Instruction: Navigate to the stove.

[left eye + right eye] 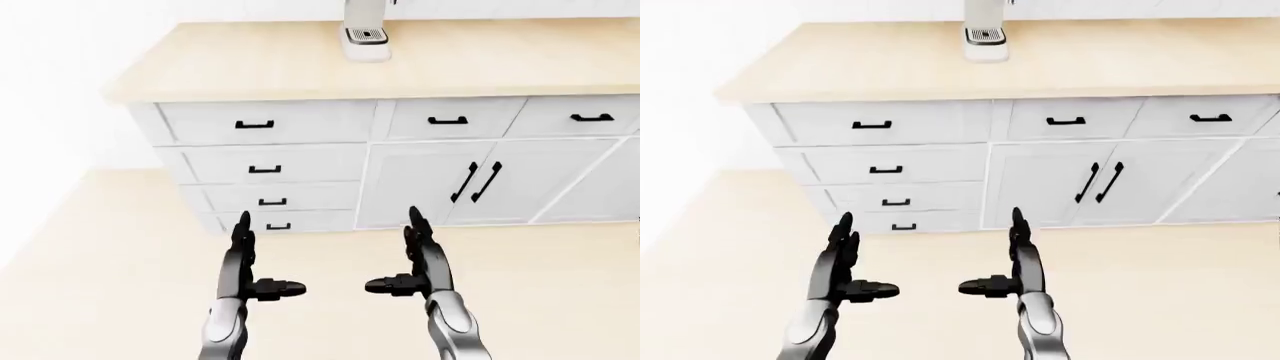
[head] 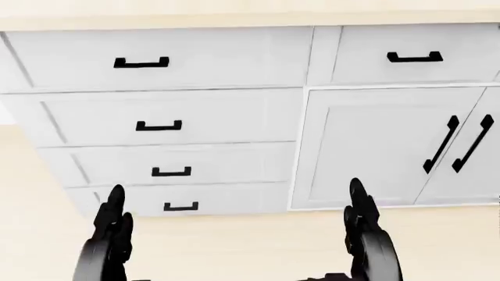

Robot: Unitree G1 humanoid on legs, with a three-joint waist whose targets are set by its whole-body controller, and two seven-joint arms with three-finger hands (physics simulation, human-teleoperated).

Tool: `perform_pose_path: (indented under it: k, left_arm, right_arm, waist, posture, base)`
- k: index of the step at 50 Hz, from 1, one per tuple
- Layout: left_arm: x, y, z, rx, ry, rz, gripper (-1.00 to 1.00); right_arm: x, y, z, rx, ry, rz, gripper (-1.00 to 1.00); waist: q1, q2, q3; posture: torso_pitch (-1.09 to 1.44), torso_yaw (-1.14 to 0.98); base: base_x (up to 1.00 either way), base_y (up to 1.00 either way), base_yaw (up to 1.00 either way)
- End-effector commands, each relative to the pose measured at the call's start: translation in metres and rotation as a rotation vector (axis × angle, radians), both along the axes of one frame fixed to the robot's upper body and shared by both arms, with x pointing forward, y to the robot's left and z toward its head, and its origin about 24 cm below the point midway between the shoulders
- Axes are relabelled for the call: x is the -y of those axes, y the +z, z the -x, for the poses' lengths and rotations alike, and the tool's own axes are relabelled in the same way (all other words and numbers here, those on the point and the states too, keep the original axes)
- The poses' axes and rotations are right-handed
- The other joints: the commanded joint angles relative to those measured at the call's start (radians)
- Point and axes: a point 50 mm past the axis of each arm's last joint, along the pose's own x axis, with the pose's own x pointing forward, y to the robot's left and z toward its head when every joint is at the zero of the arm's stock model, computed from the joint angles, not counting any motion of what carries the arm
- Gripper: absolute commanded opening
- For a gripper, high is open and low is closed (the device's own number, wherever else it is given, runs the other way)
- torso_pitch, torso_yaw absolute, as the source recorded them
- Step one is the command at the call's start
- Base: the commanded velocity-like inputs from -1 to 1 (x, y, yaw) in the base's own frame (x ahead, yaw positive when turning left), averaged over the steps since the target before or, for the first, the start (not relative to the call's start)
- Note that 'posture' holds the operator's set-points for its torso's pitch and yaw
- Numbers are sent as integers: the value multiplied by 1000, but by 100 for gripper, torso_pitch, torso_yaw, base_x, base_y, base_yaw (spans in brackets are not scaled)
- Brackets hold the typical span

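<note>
No stove shows in any view. I face a run of white lower cabinets under a light wooden countertop. My left hand and my right hand are held out low over the floor, fingers straight and thumbs pointing inward, both open and empty. They stand short of the cabinet fronts and touch nothing.
A grey appliance base with a drip grate stands on the countertop at the top of the left-eye view. A stack of drawers with black handles is on the left, double doors on the right. A white wall lies left, a light wooden floor below.
</note>
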Motion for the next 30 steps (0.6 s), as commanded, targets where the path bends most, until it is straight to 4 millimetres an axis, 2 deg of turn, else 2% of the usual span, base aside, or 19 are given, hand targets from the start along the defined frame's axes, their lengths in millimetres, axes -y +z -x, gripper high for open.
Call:
perform_pose_path:
  k: [1, 2, 3, 4, 5, 7, 8, 17, 21, 22, 24, 25, 26, 30]
  left_arm:
    - [1, 34, -8, 171, -5, -5, 100]
    - [1, 33, -8, 171, -4, -6, 100]
    - [1, 33, -8, 170, -4, -5, 100]
    - [0, 31, -9, 170, -4, -7, 100]
    - [1, 31, -9, 169, -4, -9, 100]
    - [1, 33, -8, 168, -4, -8, 100]
    - [1, 33, -8, 168, -4, -9, 100]
    - [1, 32, -10, 165, 0, -7, 100]
    - [-4, 35, -11, 163, 35, 1, 100]
    - [-7, 42, -12, 182, 43, 11, 100]
    - [-12, 51, -15, 171, 68, 35, 100]
    - [-12, 68, -12, 191, 38, 56, 100]
    - [-14, 73, -12, 199, 49, 55, 100]
    - [-26, 120, -4, 310, 103, 38, 100]
  right_arm:
    - [0, 33, -8, 162, -1, -4, 100]
    - [0, 33, -8, 161, 1, -5, 100]
    - [0, 32, -8, 157, -1, -5, 100]
    - [0, 32, -9, 157, -1, -6, 100]
    - [0, 31, -9, 155, -2, -7, 100]
    - [0, 32, -9, 152, -3, -5, 100]
    - [0, 32, -9, 151, -3, -5, 100]
    - [0, 30, -11, 146, -2, 2, 100]
    - [0, 39, -8, 145, 19, 2, 100]
    - [3, 47, -8, 163, 2, -48, 100]
    - [11, 61, -6, 196, -28, -39, 100]
    - [13, 70, -4, 204, -33, -54, 100]
    - [13, 76, -2, 216, -36, -46, 100]
    - [17, 122, 9, 307, -54, -3, 100]
  waist:
    - [-2, -8, -1]
    - [2, -7, -36]
    - [7, -1, -62]
    - [7, -2, -51]
    - [7, -7, -16]
    - [7, -8, -70]
    - [8, -8, -76]
    - [8, -5, -83]
    - [8, -4, -90]
    - [9, -4, -90]
    - [8, -4, -92]
    - [9, -4, -93]
    - [9, -4, -95]
    - [10, -5, -90]
  posture:
    - [0, 0]
    - [0, 0]
    - [0, 0]
    - [0, 0]
    - [0, 0]
    - [0, 0]
    - [0, 0]
    - [0, 0]
    - [0, 0]
    - [0, 0]
    - [0, 0]
    - [0, 0]
    - [0, 0]
    - [0, 0]
  base:
    - [0, 0, 0]
    - [0, 0, 0]
    - [0, 0, 0]
    - [0, 0, 0]
    - [0, 0, 0]
    - [0, 0, 0]
    - [0, 0, 0]
    - [0, 0, 0]
    - [0, 0, 0]
    - [0, 0, 0]
    - [0, 0, 0]
    - [0, 0, 0]
    - [0, 0, 0]
    - [0, 0, 0]
